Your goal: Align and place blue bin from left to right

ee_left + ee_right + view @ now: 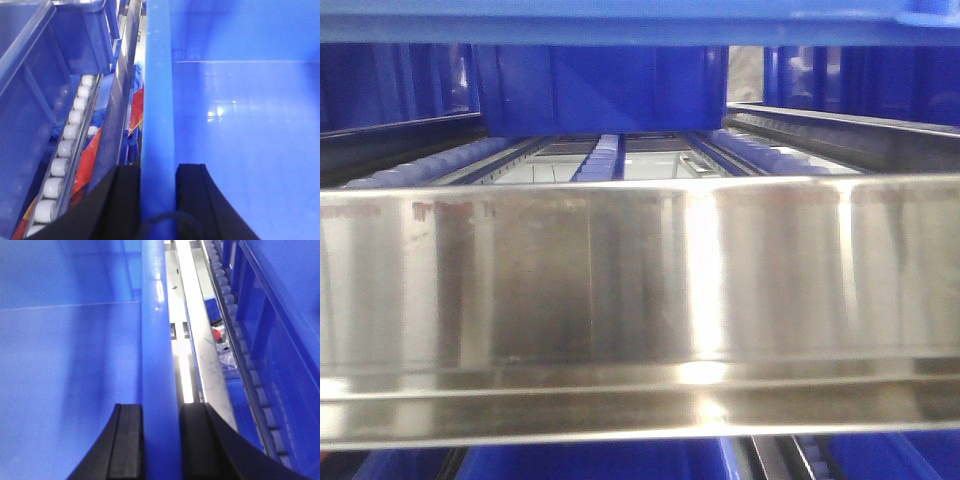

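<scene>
The left gripper (159,200) has its 2 black fingers (196,197) clenched on a side wall of the blue bin (245,130), 1 finger inside the wall and 1 outside. The wall's flat rim (159,90) runs between them from 6 o'clock to 12 o'clock. The bin's smooth, glossy interior fills the left wrist view toward 3 o'clock. Toward 9 o'clock, just beside the wall, a roller track (65,150) of white rollers slants up to 11 o'clock. Red-orange material (136,110) shows in the gap beside it, and a smaller blue tub (30,75) stands at 10 o'clock.

The right gripper (161,445) grasps the bin (65,365) in the same way. Its 2 fingers (125,445) pinch the other rim (157,340), with the interior lying toward 9 o'clock. Outside that wall a bright steel rail (192,315) runs toward 12 o'clock. Beyond it lie a second roller track (235,340), a small red thing (218,333) and a blue container (285,340) at 3 o'clock.

In the front view a polished steel beam (640,290) crosses the middle. Roller lanes (600,160) recede behind it to a blue crate face (600,90) at 12 o'clock. Whether that face belongs to the held bin cannot be told.
</scene>
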### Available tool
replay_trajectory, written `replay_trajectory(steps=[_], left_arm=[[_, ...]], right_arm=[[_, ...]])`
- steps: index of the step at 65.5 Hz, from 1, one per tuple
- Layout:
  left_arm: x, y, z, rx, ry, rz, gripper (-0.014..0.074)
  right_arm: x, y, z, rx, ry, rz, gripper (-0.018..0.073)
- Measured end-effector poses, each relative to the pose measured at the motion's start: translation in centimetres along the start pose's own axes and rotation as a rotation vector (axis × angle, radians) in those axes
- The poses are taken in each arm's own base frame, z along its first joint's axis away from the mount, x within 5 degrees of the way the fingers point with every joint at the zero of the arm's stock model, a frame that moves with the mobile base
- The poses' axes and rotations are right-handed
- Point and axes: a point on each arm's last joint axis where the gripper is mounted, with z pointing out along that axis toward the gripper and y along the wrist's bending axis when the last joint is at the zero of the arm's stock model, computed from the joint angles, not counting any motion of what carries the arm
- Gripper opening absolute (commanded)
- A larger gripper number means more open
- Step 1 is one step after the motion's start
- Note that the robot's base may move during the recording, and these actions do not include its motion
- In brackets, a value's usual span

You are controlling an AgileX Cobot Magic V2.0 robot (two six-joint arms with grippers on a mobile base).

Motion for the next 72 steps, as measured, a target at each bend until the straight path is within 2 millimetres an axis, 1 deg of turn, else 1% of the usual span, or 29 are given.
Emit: replay_trajectory(steps=[72], left_arm=[[0.0, 0.0, 0.0, 0.0, 0.0, 0.0, -0.0111]], right_arm=[[0.0, 0.0, 0.0, 0.0, 0.0, 0.0, -0.007]])
